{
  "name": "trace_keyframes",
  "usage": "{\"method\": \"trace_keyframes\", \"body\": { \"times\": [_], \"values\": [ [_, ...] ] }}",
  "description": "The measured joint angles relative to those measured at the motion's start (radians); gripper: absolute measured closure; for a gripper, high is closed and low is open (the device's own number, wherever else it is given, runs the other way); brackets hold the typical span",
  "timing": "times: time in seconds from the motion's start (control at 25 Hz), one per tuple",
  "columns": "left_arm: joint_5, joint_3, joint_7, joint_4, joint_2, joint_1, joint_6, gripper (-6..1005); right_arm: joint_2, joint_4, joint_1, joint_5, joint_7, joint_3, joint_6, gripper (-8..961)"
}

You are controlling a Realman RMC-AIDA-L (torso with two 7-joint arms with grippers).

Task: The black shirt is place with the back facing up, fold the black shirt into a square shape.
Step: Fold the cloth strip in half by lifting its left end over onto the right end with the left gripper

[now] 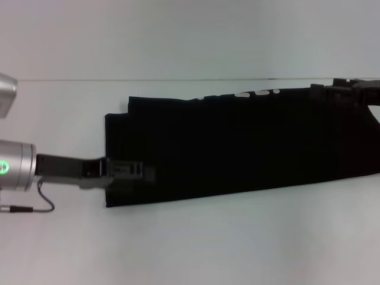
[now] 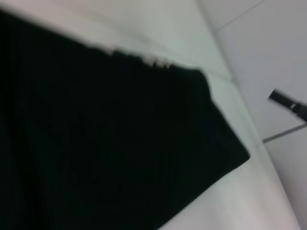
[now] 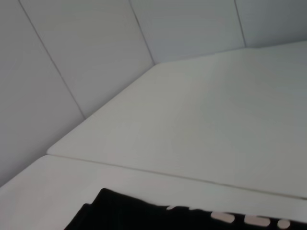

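**Grippers at both ends of the folded shirt**

The left gripper (image 1: 148, 172) is at the black shirt's (image 1: 237, 148) left edge; whether it grips is unclear. The right gripper (image 1: 350, 89) is above the far right corner, open and empty. The shirt lies as a long band on the white table (image 1: 190, 243), pale lettering (image 1: 255, 93) showing along its far edge.

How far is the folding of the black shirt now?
Done: the black shirt lies as a long narrow band on the white table. In hand: unclear for the left gripper, at its left end; nothing for the right gripper, open above its far right corner. Left: folding it shorter into a square.
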Motion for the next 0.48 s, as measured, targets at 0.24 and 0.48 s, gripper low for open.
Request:
{"method": "trace_keyframes", "body": {
  "times": [0.24,0.48],
  "values": [
    [0.079,0.001,-0.152,-0.018,0.003,-0.007,-0.002,109,0.011,-0.004,0.023,-0.003,-0.013,-0.002,0.053,23],
    [0.128,-0.001,-0.309,-0.067,0.012,-0.024,-0.035,109,0.012,-0.004,0.04,-0.004,-0.043,-0.019,0.062,23]
  ]
}}
